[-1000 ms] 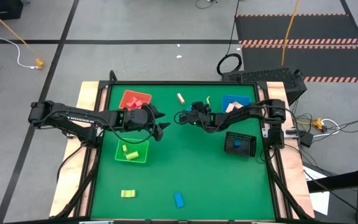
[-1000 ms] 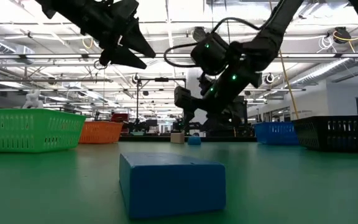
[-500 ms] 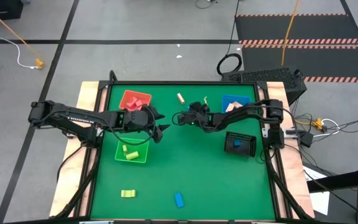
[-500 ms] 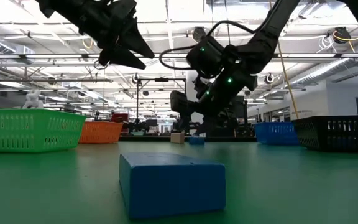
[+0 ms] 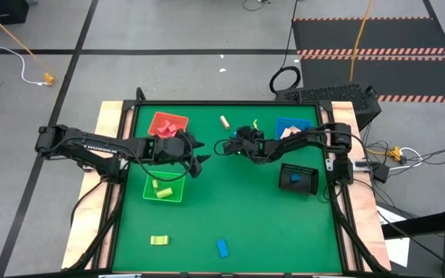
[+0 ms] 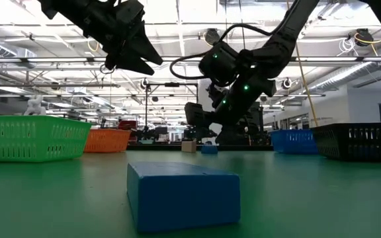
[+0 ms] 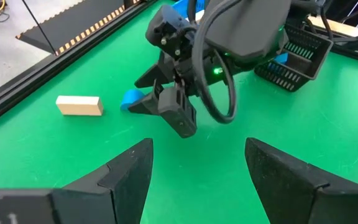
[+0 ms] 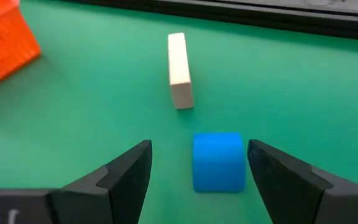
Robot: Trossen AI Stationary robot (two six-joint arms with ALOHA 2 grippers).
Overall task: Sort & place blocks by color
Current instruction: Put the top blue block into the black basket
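Observation:
My right gripper [image 5: 222, 145] [image 8: 199, 150] is open and hovers above the table's far middle. A small blue block [image 8: 218, 160] [image 7: 131, 98] rests on the mat just ahead of its fingers, nearer one finger than the other, untouched. A tan block [image 8: 180, 70] [image 5: 225, 122] lies flat beyond it. My left gripper [image 5: 200, 159] [image 7: 197, 168] is open and empty, raised beside the right one [image 7: 169, 106]. A yellow block [image 5: 159, 240] and a blue cuboid [image 5: 222, 248] [image 6: 182, 195] lie near the table's near edge.
The red tray [image 5: 168, 123] holds red pieces, the green tray [image 5: 178, 196] yellow ones, and the blue tray [image 5: 293, 123] a tan piece. A black mesh basket [image 5: 300, 178] with something blue inside stands near the right edge. Bare green mat spreads across the middle [image 5: 238, 201].
My right gripper has sunk slightly toward the small blue block while staying open. Nothing else has moved.

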